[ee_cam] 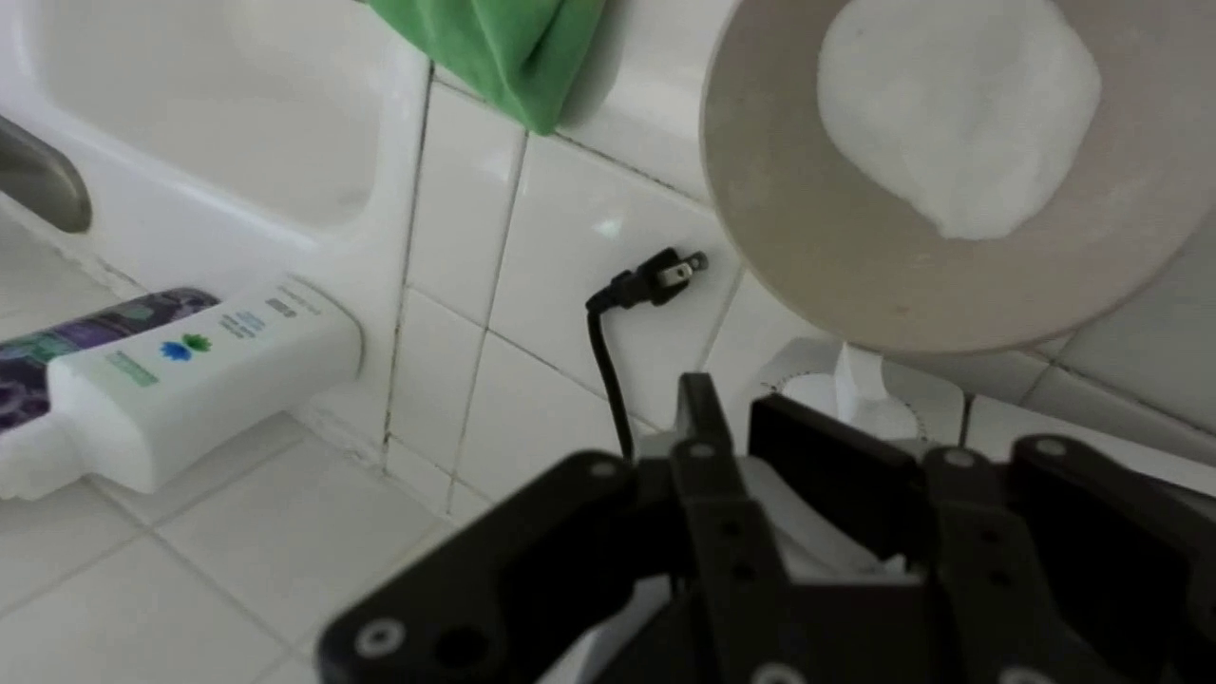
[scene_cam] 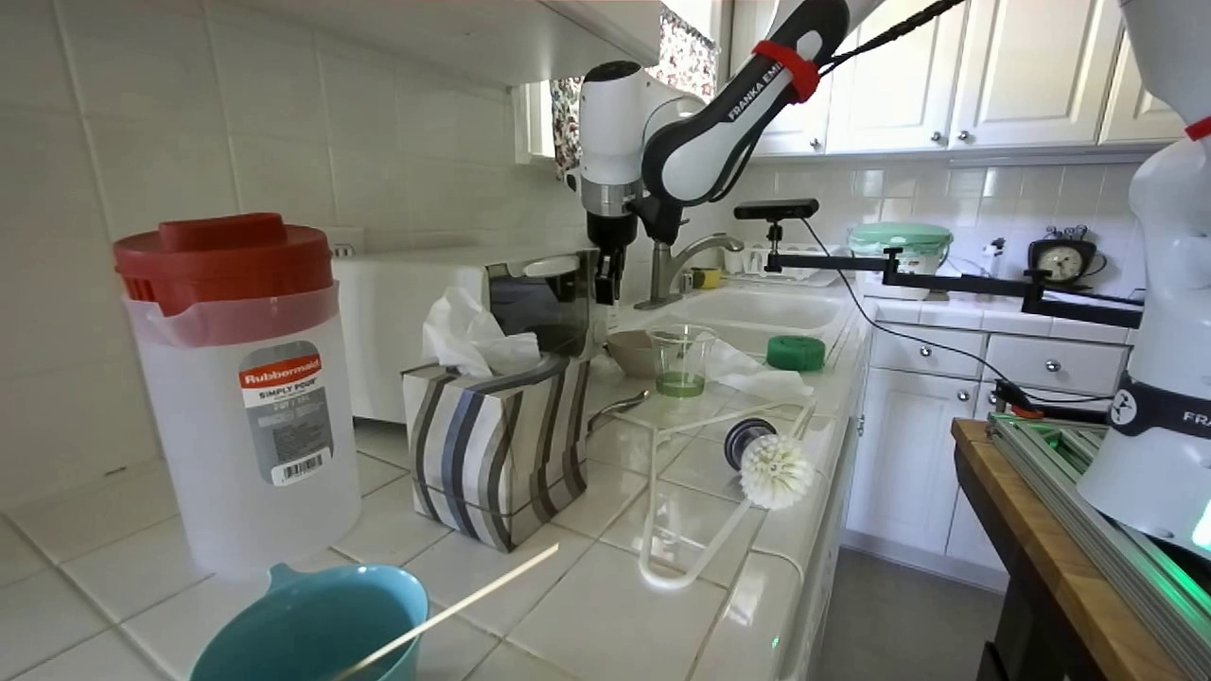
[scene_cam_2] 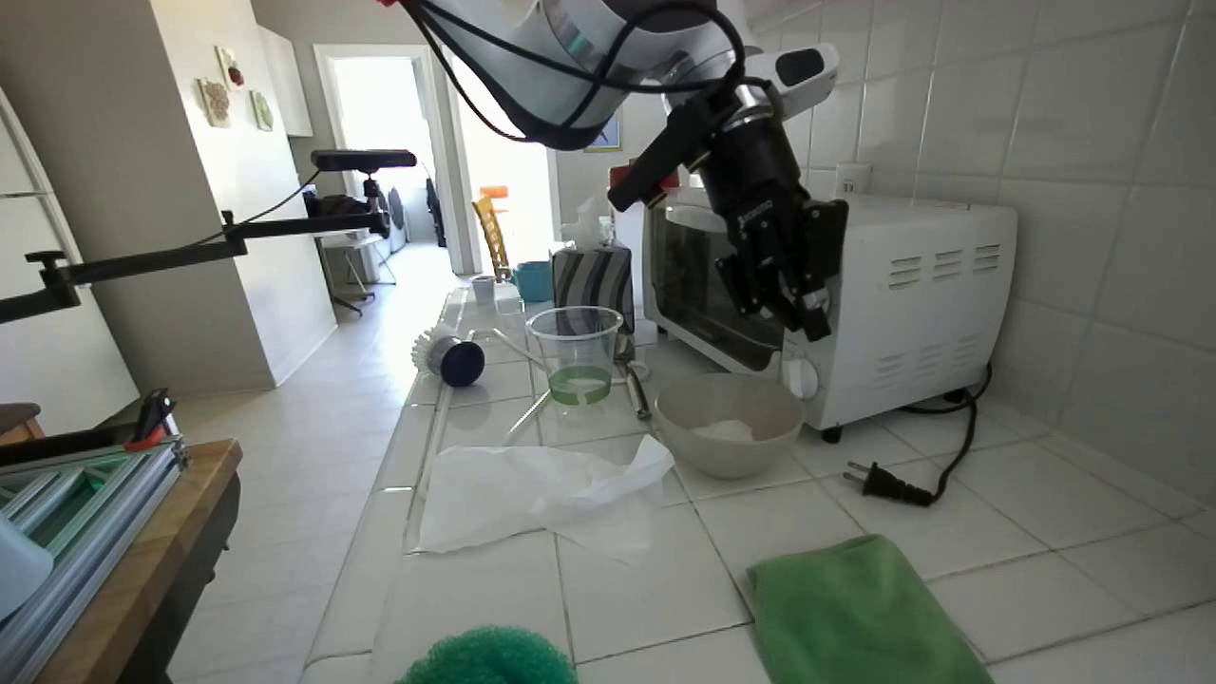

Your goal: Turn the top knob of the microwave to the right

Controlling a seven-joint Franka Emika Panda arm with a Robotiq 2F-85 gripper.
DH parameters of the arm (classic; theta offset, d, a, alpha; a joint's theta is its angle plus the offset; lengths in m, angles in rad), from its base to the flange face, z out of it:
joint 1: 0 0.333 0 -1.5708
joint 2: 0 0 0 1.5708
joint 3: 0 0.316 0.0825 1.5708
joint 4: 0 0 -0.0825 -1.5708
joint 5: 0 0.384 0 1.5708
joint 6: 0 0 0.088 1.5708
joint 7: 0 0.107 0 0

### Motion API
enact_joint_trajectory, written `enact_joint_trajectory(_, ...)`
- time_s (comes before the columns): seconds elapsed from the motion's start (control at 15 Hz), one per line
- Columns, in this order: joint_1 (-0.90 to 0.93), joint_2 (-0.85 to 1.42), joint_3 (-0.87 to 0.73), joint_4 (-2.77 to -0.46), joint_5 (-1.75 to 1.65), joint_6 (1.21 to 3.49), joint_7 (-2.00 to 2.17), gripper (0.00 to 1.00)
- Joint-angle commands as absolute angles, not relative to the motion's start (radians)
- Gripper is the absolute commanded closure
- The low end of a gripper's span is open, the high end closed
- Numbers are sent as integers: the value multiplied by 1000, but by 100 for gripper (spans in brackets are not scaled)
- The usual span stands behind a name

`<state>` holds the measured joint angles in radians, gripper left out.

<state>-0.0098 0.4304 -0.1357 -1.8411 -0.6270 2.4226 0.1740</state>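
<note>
In an exterior view, your beige bowl (scene_cam_2: 730,467) at four o'clock holds something white (ee_cam: 959,114). At three, the microwave (scene_cam_2: 917,294) stands on the desk (scene_cam_2: 665,589), your fingers (ee_cam: 826,470) slightly spread near its front. Farther, mid-dial, the clear cup (scene_cam_2: 575,344) has a green bottom layer (scene_cam_2: 579,385); beyond, at twelve, tissue (scene_cam_2: 586,231) pokes from the striped box (scene_cam_2: 591,280).

Your arm (scene_cam: 610,123) has smooth white links, and white "FRANKA EMI" lettering (scene_cam: 755,93) crosses a black panel (scene_cam: 743,119) beside a bright red band (scene_cam: 791,71). In an exterior view, you see black cables (scene_cam_2: 665,88) looped over it. A silver collar (scene_cam: 608,197) tops your end effector (ee_cam: 739,408), black and angular, its linkages (ee_cam: 532,560) dotted with round metallic screws (ee_cam: 380,637). Your white base (scene_cam: 1126,492) wears a black strip (scene_cam: 1173,409) with a round logo (scene_cam: 1123,408).
</note>
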Motion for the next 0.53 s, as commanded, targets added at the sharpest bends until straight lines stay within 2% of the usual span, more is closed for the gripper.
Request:
enact_joint_trajectory(0.0,-38,365,-116,-1887,-526,2483,103,96)
enact_joint_trajectory(0.47,-60,324,-103,-1946,-356,2568,-22,96)
